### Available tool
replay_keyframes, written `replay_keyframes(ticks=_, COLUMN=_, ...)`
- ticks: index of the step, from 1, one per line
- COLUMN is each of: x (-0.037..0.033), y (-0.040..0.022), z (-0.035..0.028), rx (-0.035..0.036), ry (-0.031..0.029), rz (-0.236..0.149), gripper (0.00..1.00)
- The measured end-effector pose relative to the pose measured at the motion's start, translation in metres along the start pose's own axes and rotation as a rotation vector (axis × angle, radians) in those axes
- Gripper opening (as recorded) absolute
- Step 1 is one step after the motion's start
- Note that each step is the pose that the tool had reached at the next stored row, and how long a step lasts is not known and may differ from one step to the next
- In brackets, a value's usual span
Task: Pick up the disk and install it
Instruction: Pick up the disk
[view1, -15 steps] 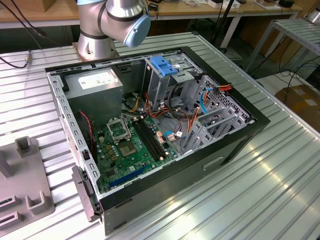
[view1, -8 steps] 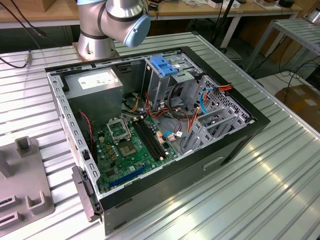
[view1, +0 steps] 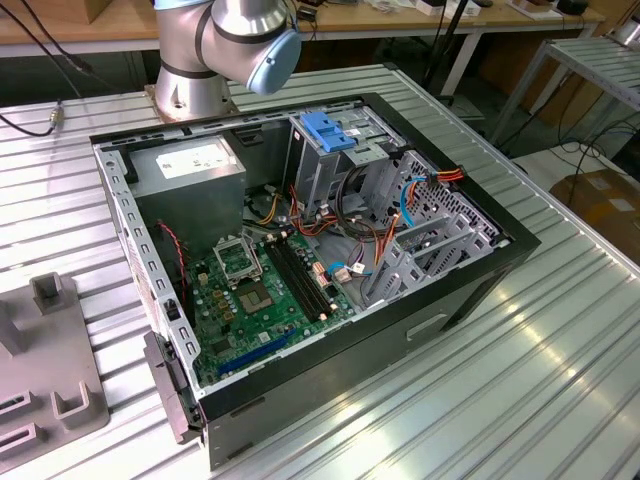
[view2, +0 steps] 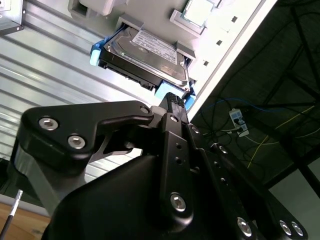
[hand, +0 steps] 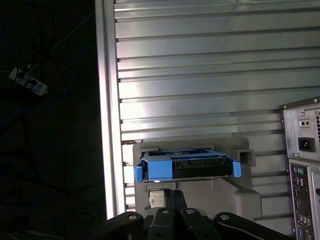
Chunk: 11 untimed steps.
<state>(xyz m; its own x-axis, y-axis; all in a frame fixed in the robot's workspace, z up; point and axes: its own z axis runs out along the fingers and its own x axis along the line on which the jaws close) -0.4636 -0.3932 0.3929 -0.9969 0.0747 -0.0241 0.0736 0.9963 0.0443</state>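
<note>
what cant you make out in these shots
- First wrist view: the disk sits edge-on in its grey holder, so its label face is hidden.
- Second wrist view: the pincer overlaps the disk's near edge; contact cannot be told.
- Exterior view: the arm is cut off by the top edge.
- Exterior view: the drive cage is hidden inside by its own walls and blue latch.

Disk (view2: 145, 54) (hand: 192, 169): grey metal, white label facing sideways, blue rails along edges. Stands upright in grey holder (hand: 235, 192) on ribbed table (view2: 50, 65), near its edge.
</note>
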Motion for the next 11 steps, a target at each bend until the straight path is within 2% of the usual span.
replay_keyframes(ticks=3, x=0.0001, y=0.0000, z=-0.0001, rx=-0.0004, ry=0.0010, rz=-0.019, gripper=0.10)
replay_keyframes(ticks=5, x=0.0000, y=0.0000, z=0.0000, rx=-0.0011, ry=0.0020, rz=-0.045, gripper=0.10)
replay_keyframes(ticks=11, x=0.0000, y=0.0000, z=0.0000, rx=-0.0045, ry=0.0083, rz=-0.185, gripper=0.10)
